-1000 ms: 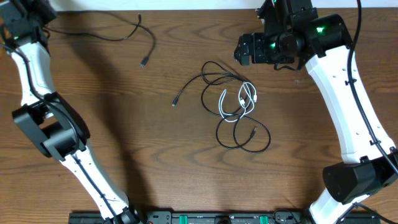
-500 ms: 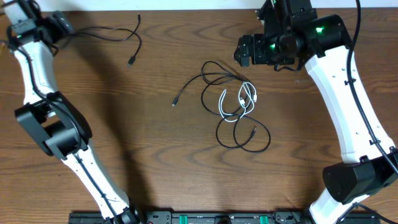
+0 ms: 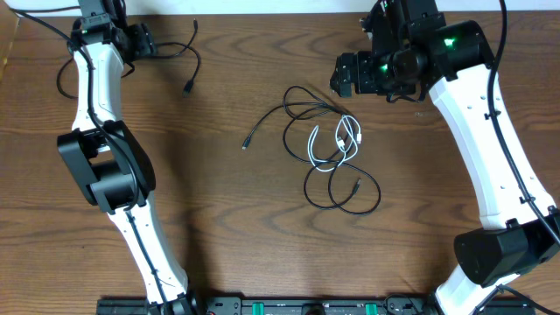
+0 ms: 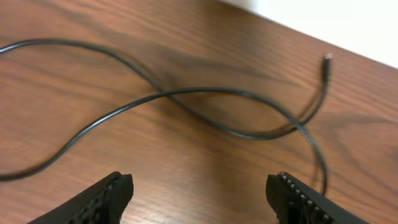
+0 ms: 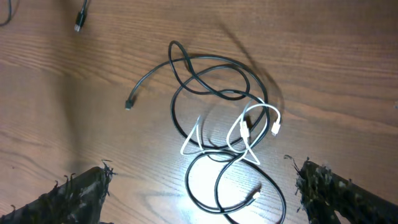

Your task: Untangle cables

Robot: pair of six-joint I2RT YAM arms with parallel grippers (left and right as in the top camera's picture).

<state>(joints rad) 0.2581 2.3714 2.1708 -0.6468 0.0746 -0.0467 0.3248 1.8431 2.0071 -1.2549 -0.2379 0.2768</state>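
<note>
two tools, both spread apart and empty. at mid worktop (image 3: 219, 229) we see the white cable (image 3: 311, 149) knotted among black cables (image 3: 262, 125), near the right tool (image 5: 200, 171); farther back a lone black cable (image 4: 211, 91) lies before the left tool (image 4: 199, 182).

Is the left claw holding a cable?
No, the left claw is open and empty; the black cable lies on the table.

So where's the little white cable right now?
Seen from overhead, the white cable lies near the middle of the table, slightly to the right, tangled in the black cable loops.
</note>
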